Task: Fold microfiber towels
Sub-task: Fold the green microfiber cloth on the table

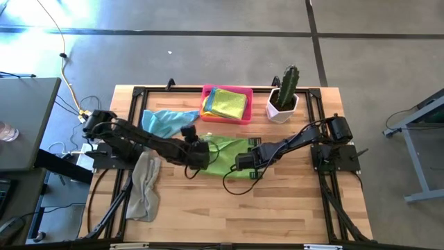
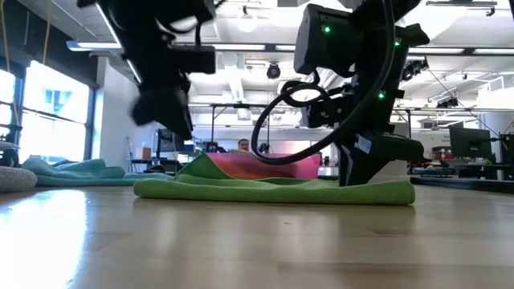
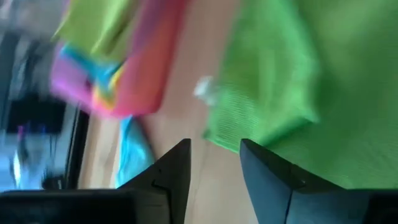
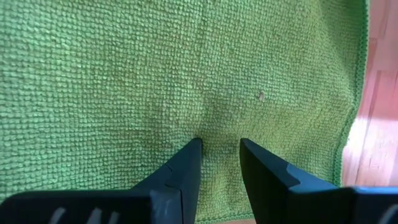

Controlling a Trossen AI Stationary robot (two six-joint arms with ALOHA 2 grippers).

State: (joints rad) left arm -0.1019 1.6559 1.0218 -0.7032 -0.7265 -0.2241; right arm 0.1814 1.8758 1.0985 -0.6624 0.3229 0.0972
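The soft lime green microfiber towel lies flat mid-table. The right gripper presses down on it, fingers a little apart, pinching nothing. The left gripper hovers at its edge, spread and empty.

lime green towel, light blue towel, grey towel, pink tray.
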